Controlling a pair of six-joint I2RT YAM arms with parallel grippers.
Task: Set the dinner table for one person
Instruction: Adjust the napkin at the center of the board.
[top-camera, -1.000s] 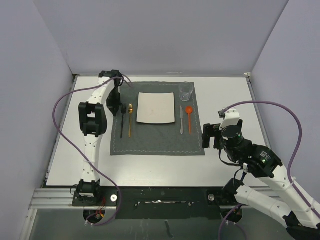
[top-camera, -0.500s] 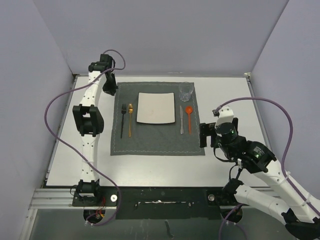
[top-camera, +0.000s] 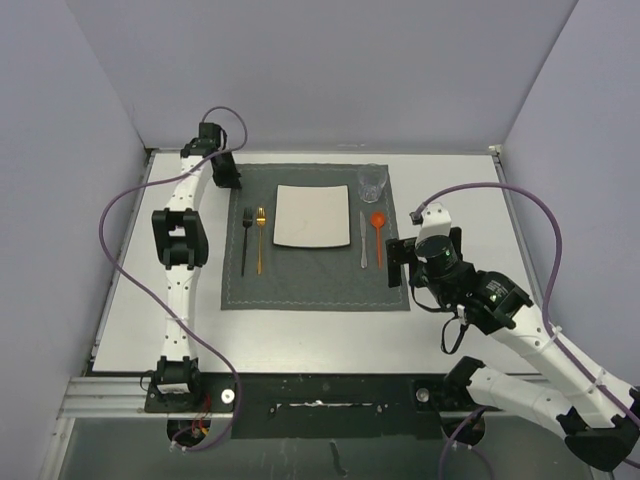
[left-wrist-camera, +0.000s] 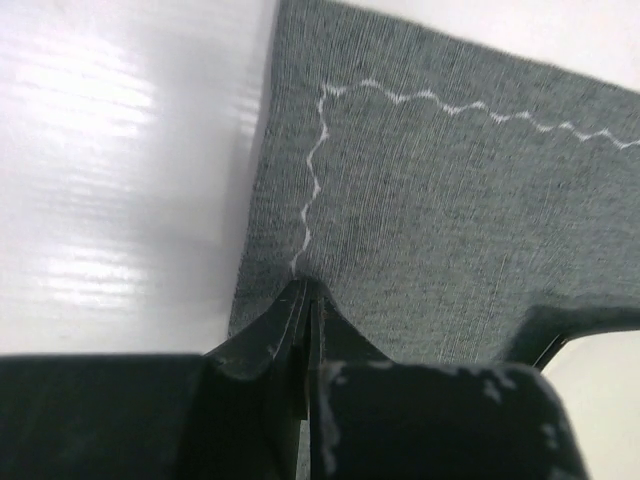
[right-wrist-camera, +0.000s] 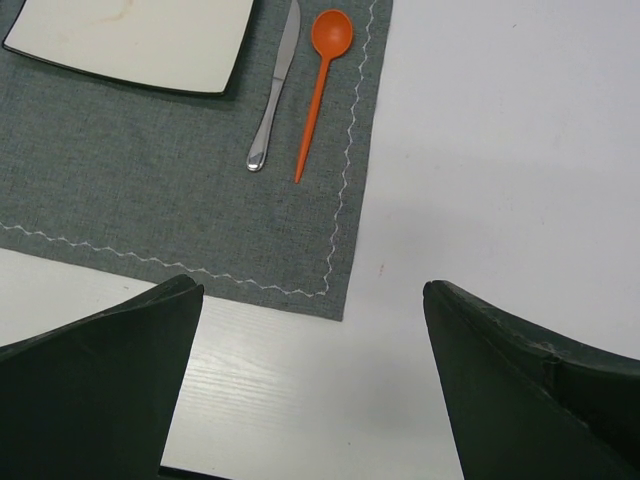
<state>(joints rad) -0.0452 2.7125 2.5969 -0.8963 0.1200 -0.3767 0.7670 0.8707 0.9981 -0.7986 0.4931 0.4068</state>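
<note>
The white dinner table (top-camera: 460, 200) carries a dark grey placemat (top-camera: 310, 275). On the mat lie a white square plate (top-camera: 312, 216), a black fork (top-camera: 244, 240), a gold fork (top-camera: 260, 240), a silver knife (top-camera: 363, 240), an orange spoon (top-camera: 378, 232) and a clear glass (top-camera: 372, 182). My left gripper (top-camera: 228, 172) is shut, and its tips (left-wrist-camera: 305, 285) rest at the mat's left edge (left-wrist-camera: 450, 220) near the far left corner. My right gripper (top-camera: 400, 255) is open and empty above the mat's near right corner (right-wrist-camera: 310, 288). The right wrist view also shows the knife (right-wrist-camera: 275, 90), spoon (right-wrist-camera: 320, 80) and plate (right-wrist-camera: 130, 40).
Grey walls enclose the table on three sides. Bare white tabletop lies left of the mat (left-wrist-camera: 120, 150) and right of it (right-wrist-camera: 480, 150). The arm bases and a black rail (top-camera: 320, 400) sit at the near edge.
My left gripper left the forks, swung out past the mat's far left, and came back to the mat's far left corner. My right gripper moved up and left toward the mat's right edge.
</note>
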